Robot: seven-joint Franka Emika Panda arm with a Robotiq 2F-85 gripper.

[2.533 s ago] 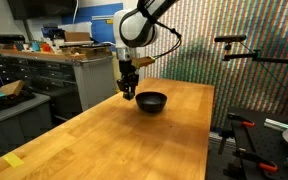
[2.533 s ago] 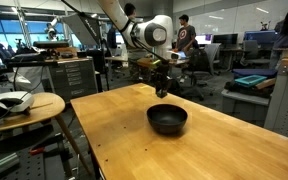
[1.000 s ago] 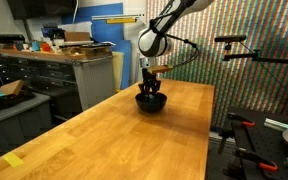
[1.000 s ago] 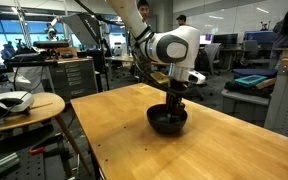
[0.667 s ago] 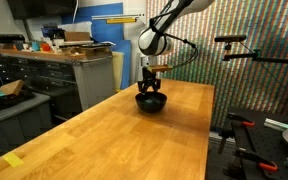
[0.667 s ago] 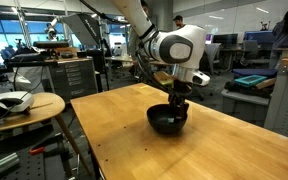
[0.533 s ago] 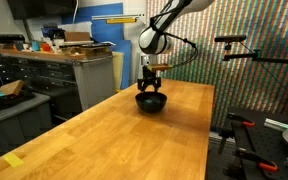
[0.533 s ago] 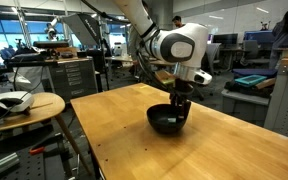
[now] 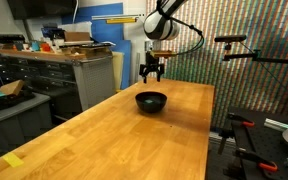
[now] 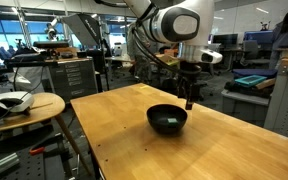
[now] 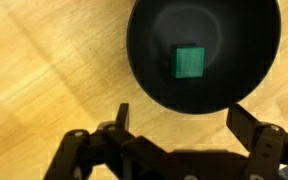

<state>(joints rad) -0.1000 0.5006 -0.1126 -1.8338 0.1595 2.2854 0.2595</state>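
Observation:
A black bowl (image 9: 151,101) (image 10: 167,119) (image 11: 204,55) stands on the wooden table (image 9: 114,140) (image 10: 134,140). Inside it lies a small green square block (image 11: 189,63), flat near the bowl's middle; the exterior views show it too. My gripper (image 9: 152,75) (image 10: 189,97) (image 11: 180,118) hangs open above the bowl, clear of its rim, with nothing between its fingers. In the wrist view the two dark fingers (image 11: 246,126) stand wide apart at the near side of the bowl.
Grey cabinets (image 9: 44,75) with clutter stand beyond the table's edge. A round side table (image 10: 19,105) with a white object sits beside the table. A tripod arm (image 9: 246,50) reaches in near the patterned wall. People and desks fill the background.
The gripper was beside the bowl and partly closed; it has opened, left the green block in the bowl and risen above it.

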